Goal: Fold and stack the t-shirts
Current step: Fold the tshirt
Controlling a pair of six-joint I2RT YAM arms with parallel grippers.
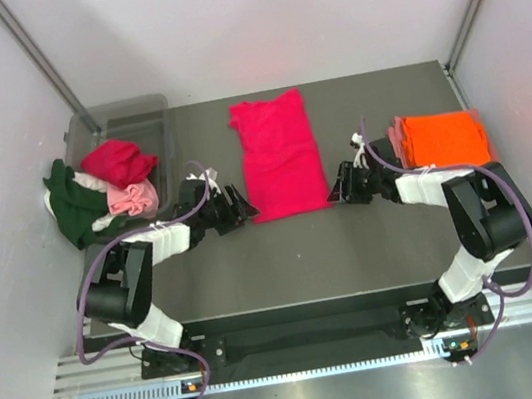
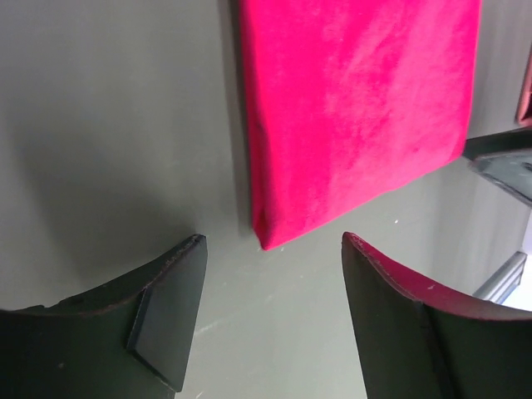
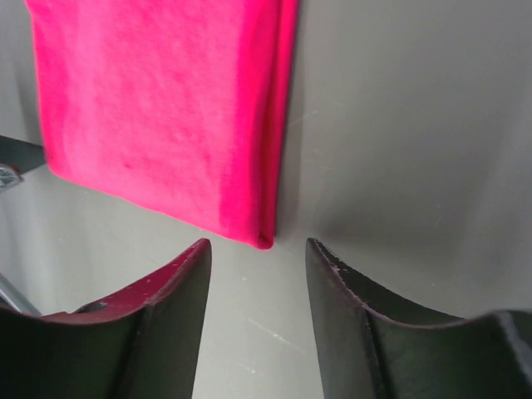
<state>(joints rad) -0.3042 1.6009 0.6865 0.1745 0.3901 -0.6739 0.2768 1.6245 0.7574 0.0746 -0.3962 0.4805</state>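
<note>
Presently, logged left to right. Found a clear grey bin [image 1: 145,105] at the far left corner of the worktop [image 1: 305,254], with a loose heap of cloth in and over it. Noted dark green t-shirt [image 1: 70,205] spilling over the bin's left side, crimson t-shirt [image 1: 120,162] bunched on top, pale pink t-shirt [image 1: 136,197] just near of the crimson one, and a scrap of cream t-shirt [image 1: 108,222] at the near edge of the heap.

Next, left tool [image 1: 237,209] low over the worktop, just beside the near left corner of the magenta-red folded t-shirt [image 1: 279,155]. Jaws parted wide, nothing between them; corner of the cloth just ahead of the gap, unclamped.

Centre: magenta-red folded t-shirt flat on the worktop as a long rectangle running near to far.

Right tool [image 1: 343,185] just beside the near right corner of the same t-shirt. Jaws parted, narrower than the left pair, gripping nothing; corner lying just ahead of the gap.

Far right: orange folded t-shirt [image 1: 449,137] stacked on a salmon pink t-shirt [image 1: 399,138], with the left and right edges of the pink showing.
</note>
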